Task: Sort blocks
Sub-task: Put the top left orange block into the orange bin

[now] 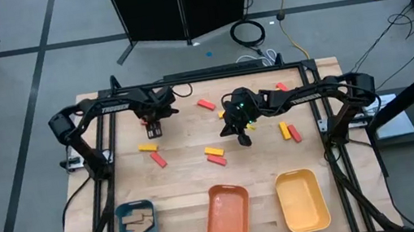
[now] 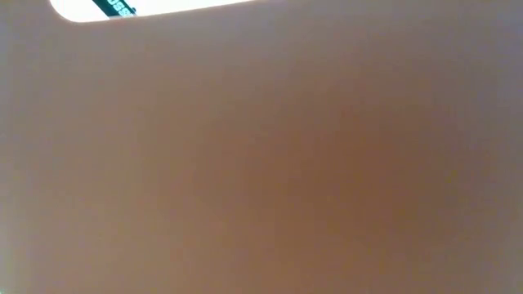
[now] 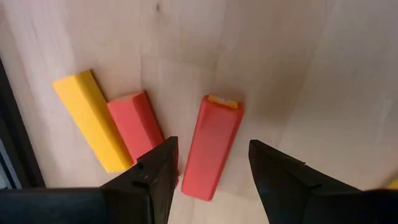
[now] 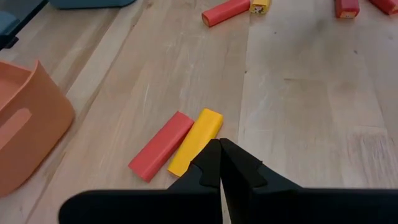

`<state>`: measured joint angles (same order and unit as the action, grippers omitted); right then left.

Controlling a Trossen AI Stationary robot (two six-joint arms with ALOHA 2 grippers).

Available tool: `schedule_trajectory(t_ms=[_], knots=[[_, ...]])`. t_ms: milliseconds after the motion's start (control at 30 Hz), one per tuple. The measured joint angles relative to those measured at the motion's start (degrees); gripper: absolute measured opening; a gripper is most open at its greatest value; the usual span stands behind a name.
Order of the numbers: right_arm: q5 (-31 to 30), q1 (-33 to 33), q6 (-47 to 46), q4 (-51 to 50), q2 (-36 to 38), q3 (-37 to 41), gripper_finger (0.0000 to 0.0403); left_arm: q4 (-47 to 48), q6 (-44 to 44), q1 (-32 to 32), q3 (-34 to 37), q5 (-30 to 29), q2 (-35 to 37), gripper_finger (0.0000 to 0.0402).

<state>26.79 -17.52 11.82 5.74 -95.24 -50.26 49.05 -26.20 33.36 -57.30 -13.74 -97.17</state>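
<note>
High view first: the wooden table [image 1: 200,183] carries three trays along its near edge. The blue tray [image 1: 137,231] holds several tan blocks [image 1: 140,220]; the orange tray [image 1: 228,215] and the yellow tray [image 1: 302,200] sit beside it. Red and yellow blocks lie scattered farther up the table from the orange tray. The left gripper [image 1: 153,130] hangs over the table's far-left part, well away from the orange tray. The right gripper [image 1: 241,135] hangs near the table's middle, just beside a yellow-and-red pair [image 1: 214,155].

Low view: a blurred tan surface fills almost everything, so nothing can be told.

Left wrist view: the left gripper [image 3: 211,168] stands with fingers spread, straddling one red block [image 3: 211,146] lying flat on the table; whether the fingers touch it I cannot tell. A second red block [image 3: 137,124] and a yellow block [image 3: 93,118] lie touching, just beside it.

Right wrist view: the right gripper [image 4: 220,163] is clenched empty, fingertips over the table beside a yellow block [image 4: 194,140] touching a red one [image 4: 161,145]; the orange tray's wall [image 4: 31,124] is near them.
</note>
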Motion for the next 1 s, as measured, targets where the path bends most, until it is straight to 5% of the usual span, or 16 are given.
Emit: schedule_trajectory(t_ms=[467,733,1000], knots=[[0.22,0.0,0.89,-0.02,0.02,0.0,0.0,0.4,-4.18,-0.07,-0.3,-0.06,-7.02,0.0188],[0.23,0.0,1.32,0.01,0.03,0.0,0.0,2.67,-2.81,-0.01,-2.28,1.04,-5.95,0.0078],[0.1,-0.43,1.55,-0.33,0.04,0.0,0.0,9.01,3.07,-1.73,-9.97,24.2,-4.01,0.006]])
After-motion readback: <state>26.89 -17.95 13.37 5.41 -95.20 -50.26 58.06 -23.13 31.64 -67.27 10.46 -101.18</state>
